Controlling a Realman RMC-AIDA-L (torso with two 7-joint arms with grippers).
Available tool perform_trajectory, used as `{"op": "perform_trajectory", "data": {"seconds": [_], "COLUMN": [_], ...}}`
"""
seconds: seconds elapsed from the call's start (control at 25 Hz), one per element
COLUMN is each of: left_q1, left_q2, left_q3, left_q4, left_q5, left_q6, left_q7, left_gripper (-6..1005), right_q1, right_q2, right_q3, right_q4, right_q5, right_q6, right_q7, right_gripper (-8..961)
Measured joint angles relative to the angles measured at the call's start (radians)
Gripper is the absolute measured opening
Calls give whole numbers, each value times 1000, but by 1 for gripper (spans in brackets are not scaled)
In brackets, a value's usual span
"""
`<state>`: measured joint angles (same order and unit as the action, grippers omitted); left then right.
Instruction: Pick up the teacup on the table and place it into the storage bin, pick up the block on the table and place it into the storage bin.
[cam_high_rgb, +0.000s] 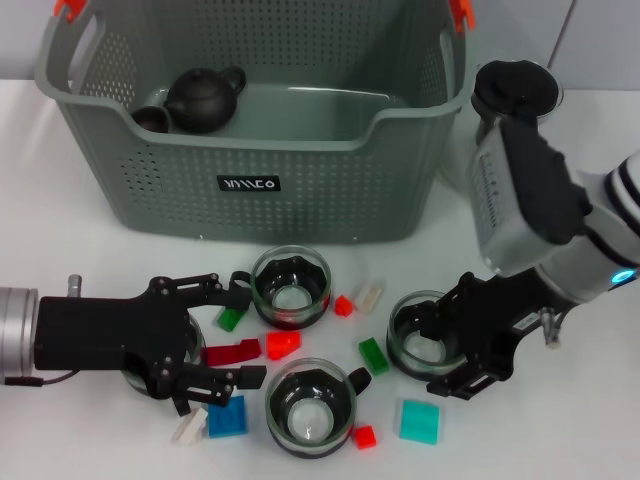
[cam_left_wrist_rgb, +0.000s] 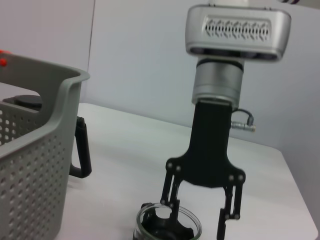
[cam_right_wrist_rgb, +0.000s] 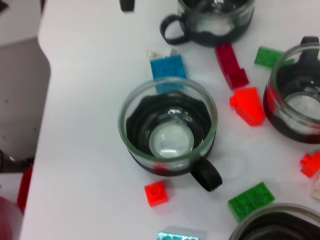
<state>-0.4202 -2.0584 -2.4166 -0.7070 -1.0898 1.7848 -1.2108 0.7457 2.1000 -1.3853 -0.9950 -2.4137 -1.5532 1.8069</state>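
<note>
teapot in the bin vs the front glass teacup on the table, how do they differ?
The teapot is dark and opaque; the teacup is clear glass with a black liner. The teapot lies inside the bin, already stowed; the teacup stands upright on the table among blocks. The teapot is closed on top; the teacup is open. Both have a dark side handle.

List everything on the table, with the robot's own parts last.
Storage bin: one, grey-green, back of table.
Teapot: one, dark, inside the bin.
Small cup: one, dark, beside the teapot.
Teacups: four, glass with black bases, in front of the bin.
Blocks: about ten, red, green, blue, teal, clear, scattered among the teacups.
Jug: one, glass with black lid, right of the bin.
Table: one, white.
Left pincer: open, low by the leftmost teacup.
Right pincer: open, at the rightmost teacup.
</note>
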Motion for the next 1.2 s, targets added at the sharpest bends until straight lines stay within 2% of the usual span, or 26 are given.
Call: {"op": "perform_trajectory", "data": {"seconds": [0.2,0.64,1.2], "left_q1": [1,3,5], "left_q2": [0,0,0], "left_q3": [-9,-10,-10], "left_q4": [5,14,15], "left_q5": [1,1,4], "left_q6": [0,0,-12], "left_q7": [0,4,7], "left_gripper": [912,908,904], "right_q1": [-5,-9,-8], "right_q2": [0,2,1], "right_q3": [-86,-167,-160], "right_q4": [-1,-3,-24], "right_q5": [-2,-30,-26], "right_q6": [58,125,82], "right_q7": [33,83,84], "right_gripper": [686,686,359]}}
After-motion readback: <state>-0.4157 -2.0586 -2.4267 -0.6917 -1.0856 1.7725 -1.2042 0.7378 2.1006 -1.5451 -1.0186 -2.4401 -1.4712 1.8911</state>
